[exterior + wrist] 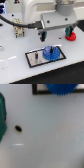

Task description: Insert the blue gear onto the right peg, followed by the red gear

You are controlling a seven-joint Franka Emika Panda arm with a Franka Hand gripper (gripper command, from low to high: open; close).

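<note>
The blue gear (50, 53) lies flat on the exterior view's right part of the black-bordered white plate (33, 60). The right peg sticks up through the gear's centre. On the white table beyond the plate, at the exterior view's right, sits the red gear (72, 36). My gripper (55, 34) hangs open above the table beyond the plate, green fingertips (42, 36) spread wide, and one of them is close beside the red gear. Nothing is between the fingers. In the wrist view the blue gear (61, 88) and a plate corner (35, 89) show at the edge.
A thin pin (36, 53) stands on the plate's other part. A black cable (12, 23) and a small beige fixture (18, 32) are at the exterior view's left. The white table (50, 139) has a small dark hole (19, 128).
</note>
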